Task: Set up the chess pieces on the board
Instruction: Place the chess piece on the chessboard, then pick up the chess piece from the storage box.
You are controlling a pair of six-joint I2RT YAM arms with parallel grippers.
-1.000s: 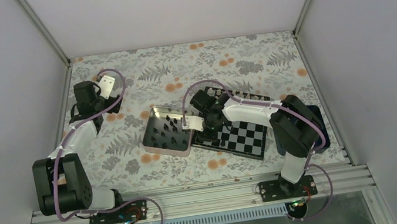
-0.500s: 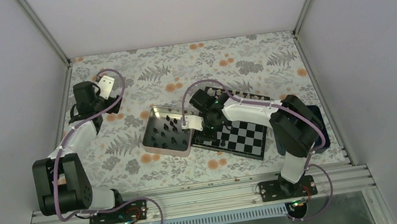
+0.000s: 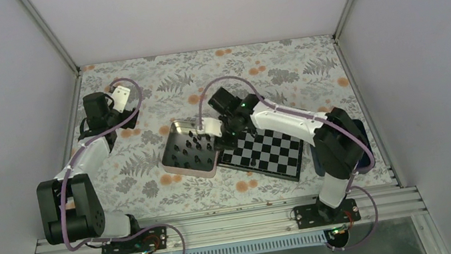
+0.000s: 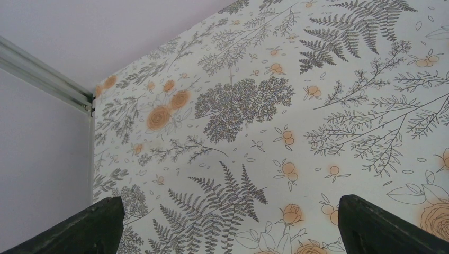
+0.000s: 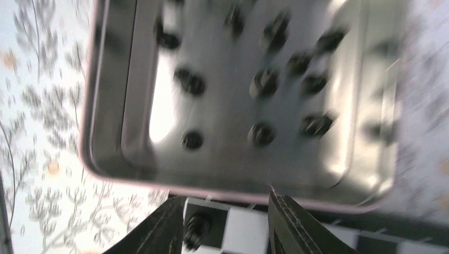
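The checkered board (image 3: 267, 151) lies right of the silver tin (image 3: 178, 164), touching it. Several tiny black chess pieces (image 3: 191, 147) stand in the tin; the right wrist view shows them blurred (image 5: 262, 82). My right gripper (image 3: 228, 133) hangs over the board's corner by the tin's rim, and its fingers (image 5: 165, 227) are open. One black piece (image 5: 197, 228) stands on a dark corner square between them, close to the left finger, not gripped. Another black piece (image 3: 253, 162) stands near the board's front edge. My left gripper (image 3: 101, 122) is open and empty over the cloth (image 4: 233, 233).
The floral cloth (image 3: 149, 179) covers the table. A dark blue tray (image 3: 360, 137) lies at the right, partly under the right arm. Grey walls with metal frame posts (image 3: 51, 38) close in the left, back and right sides.
My right gripper has risen a little and shifted slightly sideways, staying near the tin's edge. The left arm has not moved.
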